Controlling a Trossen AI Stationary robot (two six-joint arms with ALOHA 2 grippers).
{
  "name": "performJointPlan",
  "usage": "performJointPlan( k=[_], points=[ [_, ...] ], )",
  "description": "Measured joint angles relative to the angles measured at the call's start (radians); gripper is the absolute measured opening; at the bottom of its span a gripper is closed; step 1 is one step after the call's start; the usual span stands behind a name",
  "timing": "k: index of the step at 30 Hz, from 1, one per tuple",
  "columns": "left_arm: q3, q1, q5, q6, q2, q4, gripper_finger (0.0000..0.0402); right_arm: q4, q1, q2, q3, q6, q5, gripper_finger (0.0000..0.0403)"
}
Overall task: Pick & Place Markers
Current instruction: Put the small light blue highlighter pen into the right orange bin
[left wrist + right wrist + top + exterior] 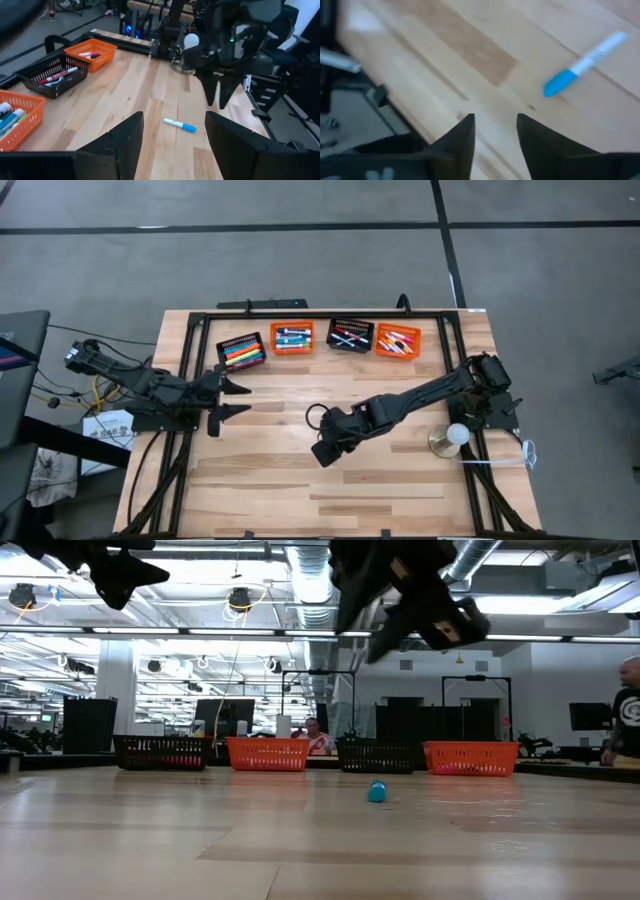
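Note:
One marker (180, 125), white with a blue cap, lies flat on the wooden table near its middle. It also shows in the right wrist view (585, 62) and end-on in the low view (377, 791). My right gripper (218, 97) hangs above the table close to it, fingers pointing down, open and with nothing between them (495, 130); the marker lies off to one side of them. My left gripper (237, 400) stands open over the table's left part, pointing toward the marker. More markers lie in several baskets along the far edge.
Two black baskets (241, 352) (350, 335) and two orange ones (292, 339) (398, 340) stand in a row at the far edge. A white ball on a round base (455, 437) stands at the right. People show in the room beyond (625, 710).

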Motion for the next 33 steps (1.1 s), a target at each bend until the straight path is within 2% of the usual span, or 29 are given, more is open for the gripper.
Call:
performJointPlan(
  k=[3,6,11,21,33],
  points=[
    [0.0,0.0,0.0,0.02,-0.013,-0.001,0.0213,-0.061,0.0,0.0,0.0,0.071,0.009,0.0158],
    [0.0,0.0,0.0,0.038,-0.028,-0.004,0.0213,-0.102,-0.002,0.0,-0.001,0.16,0.062,0.0183],
    [0.0,0.0,0.008,0.075,-0.069,-0.006,0.0213,-0.102,-0.003,0.002,-0.001,0.245,0.136,0.0203],
    [0.0,0.0,0.042,0.101,-0.176,-0.079,0.0213,-0.094,-0.009,0.061,0.002,0.328,0.15,0.019],
    [-0.001,0.0,0.047,0.142,-0.212,-0.105,0.0213,-0.126,-0.037,0.083,0.0,0.333,0.102,0.0171]
  ],
)
